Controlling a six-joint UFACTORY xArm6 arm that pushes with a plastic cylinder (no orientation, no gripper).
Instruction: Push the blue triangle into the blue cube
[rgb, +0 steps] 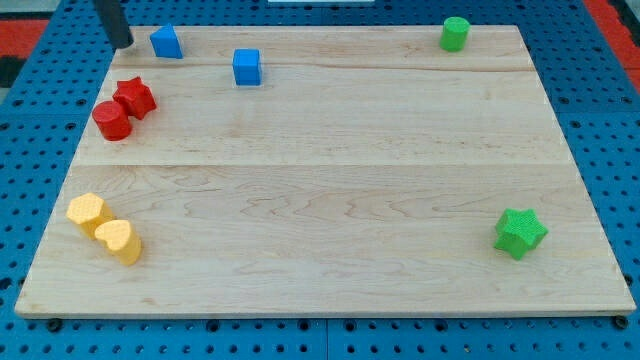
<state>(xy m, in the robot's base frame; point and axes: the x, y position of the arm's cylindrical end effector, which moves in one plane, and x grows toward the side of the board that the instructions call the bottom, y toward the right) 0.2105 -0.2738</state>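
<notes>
In the one camera view, I am looking over a pale wooden board (330, 200) lying on a blue perforated base. My tip (123, 44), the lower end of the straight dark rod, is sitting at the board's top-left corner, just to the view's left of the blue plastic triangle (166, 42) and apparently not touching it. There are no fingers on this rig to spread or press together; the rod is pinching nothing.

The blue plastic cube (247, 67) is resting near the triangle, to the view's right and slightly lower. The red blocks, a star-like one (134, 97) and a cylinder (112, 120), are lying below my tip, touching each other. Two yellow blocks (104, 227) are sitting at the lower left, a green cylinder (455, 33) at the top right, a green star (520, 233) at the lower right, all well apart from the work.

I am judging the push as barely started. To do it well, I am planning to meet the triangle's left face squarely and drive rightward and slightly down, along the line to the cube. An off-centre contact would likely spin the triangle, so I am favouring slow, centred travel.
</notes>
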